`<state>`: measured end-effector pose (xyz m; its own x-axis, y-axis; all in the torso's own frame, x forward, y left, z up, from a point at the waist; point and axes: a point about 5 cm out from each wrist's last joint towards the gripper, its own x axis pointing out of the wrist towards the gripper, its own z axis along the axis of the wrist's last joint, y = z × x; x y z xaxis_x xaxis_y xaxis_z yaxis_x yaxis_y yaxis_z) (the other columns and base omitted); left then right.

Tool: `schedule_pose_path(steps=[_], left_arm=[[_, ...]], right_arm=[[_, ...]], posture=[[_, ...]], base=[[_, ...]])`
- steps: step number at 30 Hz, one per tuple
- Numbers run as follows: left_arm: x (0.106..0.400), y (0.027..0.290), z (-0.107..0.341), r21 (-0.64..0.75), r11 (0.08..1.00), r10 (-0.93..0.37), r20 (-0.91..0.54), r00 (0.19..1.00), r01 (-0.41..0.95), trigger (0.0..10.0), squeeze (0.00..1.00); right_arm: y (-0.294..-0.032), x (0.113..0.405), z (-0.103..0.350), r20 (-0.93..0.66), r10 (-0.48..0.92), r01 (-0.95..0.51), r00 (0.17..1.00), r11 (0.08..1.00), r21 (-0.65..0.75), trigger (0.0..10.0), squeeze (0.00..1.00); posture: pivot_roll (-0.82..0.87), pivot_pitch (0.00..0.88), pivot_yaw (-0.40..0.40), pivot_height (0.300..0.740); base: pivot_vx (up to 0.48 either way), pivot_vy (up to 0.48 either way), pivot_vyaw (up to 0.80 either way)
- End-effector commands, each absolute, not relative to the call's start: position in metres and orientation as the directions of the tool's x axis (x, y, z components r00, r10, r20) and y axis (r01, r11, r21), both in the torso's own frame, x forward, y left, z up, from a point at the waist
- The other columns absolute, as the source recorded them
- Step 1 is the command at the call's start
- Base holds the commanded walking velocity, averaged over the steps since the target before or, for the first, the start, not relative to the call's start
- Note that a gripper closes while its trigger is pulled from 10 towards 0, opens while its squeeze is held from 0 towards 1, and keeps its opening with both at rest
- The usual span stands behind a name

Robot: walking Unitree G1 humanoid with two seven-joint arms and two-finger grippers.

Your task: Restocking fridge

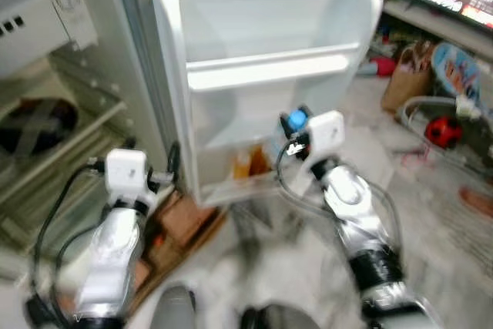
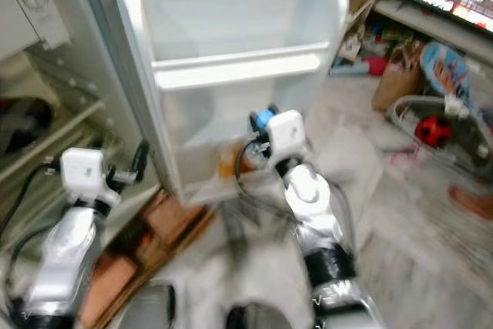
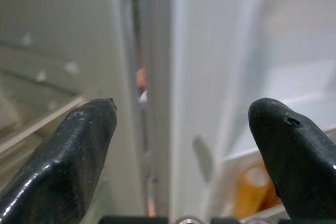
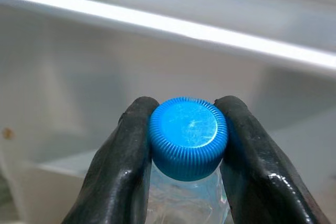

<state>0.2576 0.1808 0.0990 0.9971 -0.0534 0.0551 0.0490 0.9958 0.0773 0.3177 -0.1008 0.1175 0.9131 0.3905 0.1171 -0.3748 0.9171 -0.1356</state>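
The open fridge door [image 1: 262, 75] faces me with white shelves, and an orange bottle [image 1: 243, 163] stands in its lowest shelf. My right gripper [image 4: 184, 129] is shut on the blue cap [image 4: 188, 135] of a clear water bottle [image 4: 186, 203], held just in front of that lowest door shelf [image 1: 254, 179]; the same cap [image 1: 296, 120] pokes up beside the white wrist. My left gripper [image 3: 181, 129] is open and empty, pointing at the door's hinge edge, its fingers [image 1: 174, 161] near the fridge body.
The fridge interior [image 1: 54, 136] with shelves and a dark item [image 1: 35, 125] is at left. Cardboard [image 1: 181, 225] lies on the floor by the door. A paper bag [image 1: 406, 75], a red ball [image 1: 443, 130] and clutter sit at right.
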Motion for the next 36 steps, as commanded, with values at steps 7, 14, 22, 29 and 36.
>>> schedule_pose_path(steps=[7,14,22,29,36], left_arm=[[0.254,0.179,0.095,0.074,0.996,-0.057,0.013,0.998,0.056,10.0,0.0],[0.248,0.182,0.09,0.086,0.995,-0.049,-0.02,0.999,0.05,10.0,0.0],[0.25,0.182,0.092,0.093,0.994,-0.051,-0.019,0.998,0.053,10.0,0.0],[0.251,0.181,0.092,0.101,0.993,-0.06,-0.017,0.998,0.062,10.0,0.0],[0.251,0.181,0.092,0.103,0.993,-0.054,-0.021,0.998,0.056,10.0,0.0]], right_arm=[[-0.102,0.313,0.114,0.103,0.391,-0.377,0.915,0.917,-0.13,10.0,0.0],[-0.103,0.308,0.106,0.069,0.4,-0.391,0.914,0.913,-0.113,10.0,0.0],[-0.104,0.312,0.108,0.071,0.391,-0.382,0.917,0.917,-0.113,10.0,0.0],[-0.105,0.31,0.109,0.082,0.396,-0.383,0.914,0.913,-0.139,10.0,0.0],[-0.106,0.31,0.107,0.077,0.388,-0.375,0.919,0.917,-0.137,10.0,0.0]], posture=[[0.07,0.158,-0.093,0.74],[0.08,0.159,-0.097,0.74],[0.07,0.163,-0.094,0.74],[0.07,0.156,-0.093,0.74],[0.07,0.15,-0.092,0.74]], base=[[0.0,0.0,0.0],[0.0,0.274,0.0],[0.0,0.452,0.0],[0.0,0.049,0.0],[0.0,0.0,0.0]])
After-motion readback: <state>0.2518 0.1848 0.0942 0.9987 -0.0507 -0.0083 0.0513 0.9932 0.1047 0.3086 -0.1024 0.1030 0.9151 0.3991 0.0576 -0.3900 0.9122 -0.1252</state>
